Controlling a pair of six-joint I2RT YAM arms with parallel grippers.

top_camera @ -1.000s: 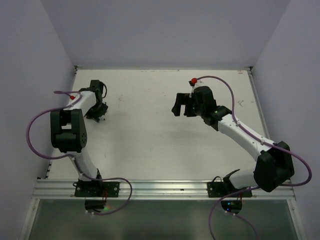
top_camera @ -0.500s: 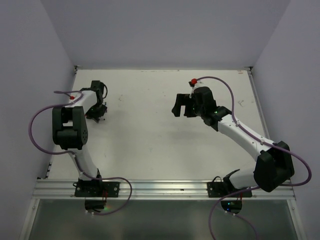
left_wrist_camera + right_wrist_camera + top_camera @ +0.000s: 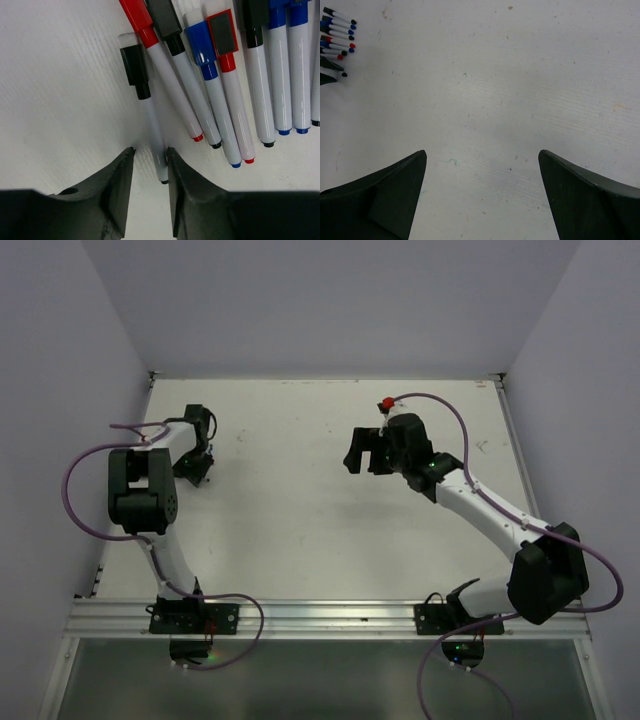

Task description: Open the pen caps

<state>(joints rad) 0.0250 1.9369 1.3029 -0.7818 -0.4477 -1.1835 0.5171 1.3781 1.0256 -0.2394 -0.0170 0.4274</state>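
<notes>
Left gripper (image 3: 150, 155): jaws narrowly apart, straddling tail end of outermost pen (image 3: 154, 130); one finger at barrel, gap at other, not clamped. Black cap (image 3: 134, 64) on. Other pens (image 3: 235, 110) fanned just beside, capped red, blue, black. Right gripper (image 3: 482, 165): jaws wide apart, nothing between, above bare table (image 3: 510, 90), well apart from pens.

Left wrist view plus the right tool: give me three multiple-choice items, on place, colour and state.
1. The left tool has its fingers: A) either side of the barrel of the lone pen B) over the blue caps C) off the table.
2. That pen's cap is: A) red B) black C) blue.
3. The right tool is: A) shut on a pen B) shut on a cap C) open, empty.
Key: 1A, the barrel runs between the fingertips; 2B, the cap is plainly black; 3C, fingers wide apart with only table between.
</notes>
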